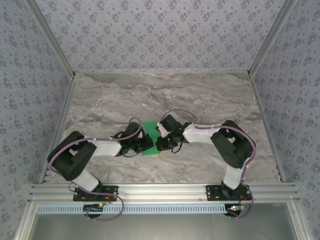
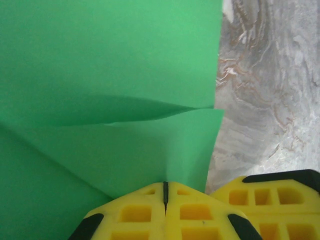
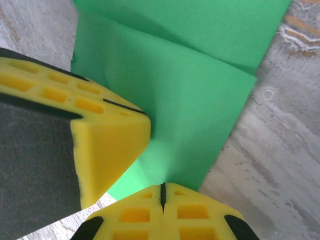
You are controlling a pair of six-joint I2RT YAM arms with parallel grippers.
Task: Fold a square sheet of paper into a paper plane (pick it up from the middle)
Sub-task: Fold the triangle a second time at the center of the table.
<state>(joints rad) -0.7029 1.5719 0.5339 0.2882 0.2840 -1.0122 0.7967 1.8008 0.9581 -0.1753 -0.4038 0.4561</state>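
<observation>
1. The square sheet of paper, creased and partly folded, lies mid-worktop between the two arms.
2. Right pincer: clenched, nipping the sheet's puckered edge.
3. Left pincer: clenched, tips against the folded sheet; a grasp cannot be confirmed.
4. The pincers sit just beside each other.

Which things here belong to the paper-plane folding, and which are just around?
Job: partly folded green paper sheet; left gripper and right gripper, both shut, tips on the sheet.
Not part of it: marble tabletop; aluminium frame rail; patterned walls.
</observation>
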